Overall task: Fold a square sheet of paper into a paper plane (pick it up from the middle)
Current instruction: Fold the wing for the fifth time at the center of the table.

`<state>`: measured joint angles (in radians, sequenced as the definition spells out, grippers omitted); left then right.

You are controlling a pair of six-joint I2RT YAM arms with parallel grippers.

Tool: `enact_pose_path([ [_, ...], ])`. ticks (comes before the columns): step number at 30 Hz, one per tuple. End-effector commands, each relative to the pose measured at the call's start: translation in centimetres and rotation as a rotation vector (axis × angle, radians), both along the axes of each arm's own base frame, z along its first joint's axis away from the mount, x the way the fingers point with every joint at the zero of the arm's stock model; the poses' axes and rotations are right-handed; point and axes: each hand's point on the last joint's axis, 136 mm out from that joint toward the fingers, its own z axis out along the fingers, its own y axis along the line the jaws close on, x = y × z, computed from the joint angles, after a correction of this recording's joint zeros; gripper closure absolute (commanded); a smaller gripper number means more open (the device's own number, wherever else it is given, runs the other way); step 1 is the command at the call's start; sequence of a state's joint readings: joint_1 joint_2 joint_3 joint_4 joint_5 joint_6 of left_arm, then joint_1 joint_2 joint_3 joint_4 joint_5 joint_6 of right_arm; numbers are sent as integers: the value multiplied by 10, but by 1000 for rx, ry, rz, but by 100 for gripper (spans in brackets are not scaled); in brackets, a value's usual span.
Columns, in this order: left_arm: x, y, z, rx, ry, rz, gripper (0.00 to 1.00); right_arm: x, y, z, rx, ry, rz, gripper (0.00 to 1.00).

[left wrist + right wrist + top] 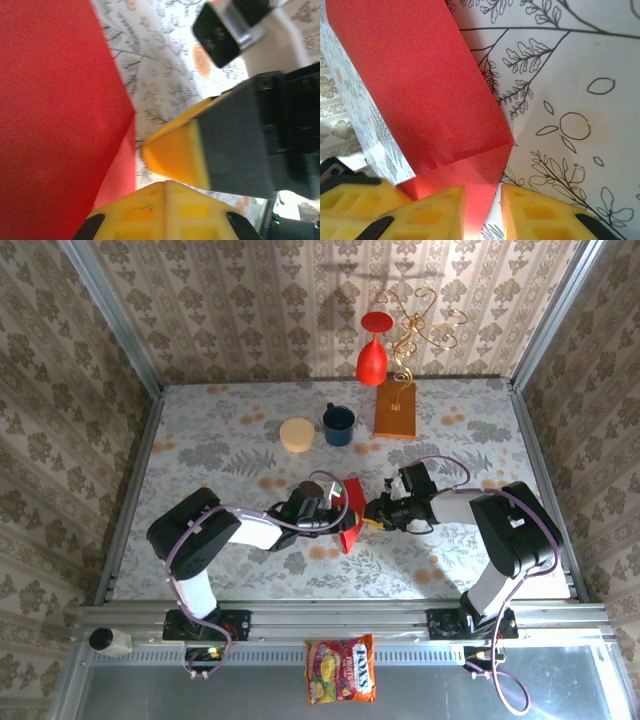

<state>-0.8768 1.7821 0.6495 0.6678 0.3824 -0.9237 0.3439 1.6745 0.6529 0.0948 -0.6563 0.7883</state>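
The square sheet of paper (350, 515) is bright red and folded, with one flap standing up from the table between my two grippers. My left gripper (336, 508) is at its left side. In the left wrist view its yellow pads (165, 186) meet with nothing between them, and the red paper (55, 115) rises on their left. My right gripper (372, 512) is at the paper's right side. In the right wrist view its gripper (483, 200) stands a little apart, and a creased corner of the paper (420, 90) reaches into the gap, unclamped.
At the back of the table are a cream round disc (297, 434), a blue mug (338, 424), an orange-brown block (395, 409) with a gold wire ornament (420, 325), and a red wine glass. A candy packet (342, 668) lies in front of the rail.
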Motion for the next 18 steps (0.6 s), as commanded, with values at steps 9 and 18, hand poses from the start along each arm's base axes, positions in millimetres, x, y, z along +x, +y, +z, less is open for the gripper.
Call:
enact_pose_path([
  [9, 16, 19, -29, 6, 17, 48, 100, 10, -2, 17, -62, -78, 47, 58],
  [18, 12, 24, -33, -5, 22, 30, 100, 24, 12, 18, -1, -92, 61, 59],
])
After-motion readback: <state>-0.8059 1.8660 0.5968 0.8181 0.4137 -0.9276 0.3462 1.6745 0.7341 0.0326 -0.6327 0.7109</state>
